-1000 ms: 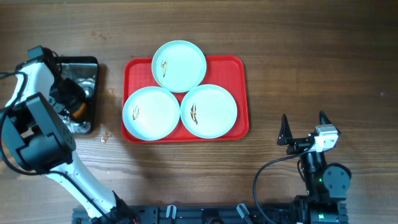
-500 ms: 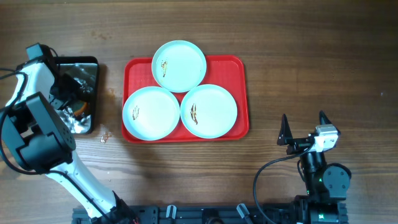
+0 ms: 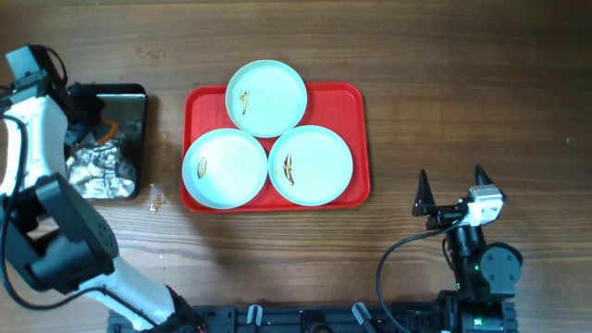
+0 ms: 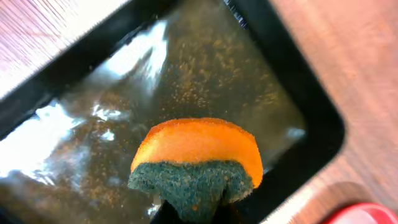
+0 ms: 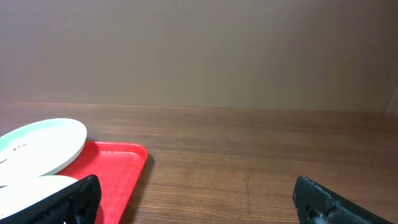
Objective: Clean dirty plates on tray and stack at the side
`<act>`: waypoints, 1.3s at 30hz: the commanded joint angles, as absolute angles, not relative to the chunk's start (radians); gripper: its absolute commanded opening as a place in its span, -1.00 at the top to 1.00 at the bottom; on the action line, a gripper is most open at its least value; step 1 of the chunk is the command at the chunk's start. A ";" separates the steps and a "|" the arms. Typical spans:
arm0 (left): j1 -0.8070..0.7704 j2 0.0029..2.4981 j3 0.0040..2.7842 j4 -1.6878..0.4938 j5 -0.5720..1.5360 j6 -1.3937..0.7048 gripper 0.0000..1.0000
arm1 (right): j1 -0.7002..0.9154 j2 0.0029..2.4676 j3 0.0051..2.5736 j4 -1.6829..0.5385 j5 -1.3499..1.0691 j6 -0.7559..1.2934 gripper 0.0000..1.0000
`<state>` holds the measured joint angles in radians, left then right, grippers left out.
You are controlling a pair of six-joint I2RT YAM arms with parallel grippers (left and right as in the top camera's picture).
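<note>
Three pale plates lie on the red tray (image 3: 361, 139): one at the far edge (image 3: 266, 97), one front left (image 3: 225, 167), one front right (image 3: 311, 165), each with a small brown smear. My left gripper (image 4: 193, 216) is shut on an orange sponge (image 4: 199, 146) with a green scrub face, held over the black pan (image 4: 311, 127). From overhead the left gripper (image 3: 92, 118) sits over the pan's far half. My right gripper (image 3: 453, 191) stands open near the front right, with nothing between its fingers. In the right wrist view, the right gripper (image 5: 202, 205) faces bare table, with the tray (image 5: 109, 168) and two plates (image 5: 37, 144) off to the left.
The black pan (image 3: 125, 91) lies left of the tray, its bottom wet and shiny. A small crumb (image 3: 155, 202) lies on the wooden table between pan and tray. The left arm's white links run down the table's left edge.
My left gripper has shut on the sponge in the pan and lifted it. The left arm has swung back toward the far left. The right arm, plates and tray have not moved.
</note>
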<state>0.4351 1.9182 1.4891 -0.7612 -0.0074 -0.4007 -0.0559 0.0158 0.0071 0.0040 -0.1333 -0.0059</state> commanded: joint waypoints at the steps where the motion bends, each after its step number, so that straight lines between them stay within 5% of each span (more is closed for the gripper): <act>1: 0.436 2.015 1.478 -0.759 -0.035 -0.396 0.92 | -0.052 0.014 0.005 0.007 -0.126 -0.019 -1.00; 9: 0.436 2.031 1.477 -0.807 -0.038 -0.396 -0.11 | -0.052 0.014 0.005 0.007 -0.126 -0.020 -0.99; 13: 0.436 2.032 1.476 -0.824 -0.038 -0.396 -0.44 | -0.052 0.014 0.005 0.007 -0.126 -0.020 -0.99; 29: 0.436 2.097 1.472 -0.812 -0.038 -0.395 -0.15 | -0.052 0.014 0.005 0.007 -0.126 -0.020 -1.00; 39: 0.436 2.116 1.472 -0.849 -0.038 -0.396 -0.34 | -0.052 0.014 0.005 0.007 -0.126 -0.020 -0.99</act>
<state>0.4347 2.0987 1.4780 -0.8486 -0.0280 -0.4011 -0.0559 0.0158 0.0071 0.0044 -0.1333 -0.0059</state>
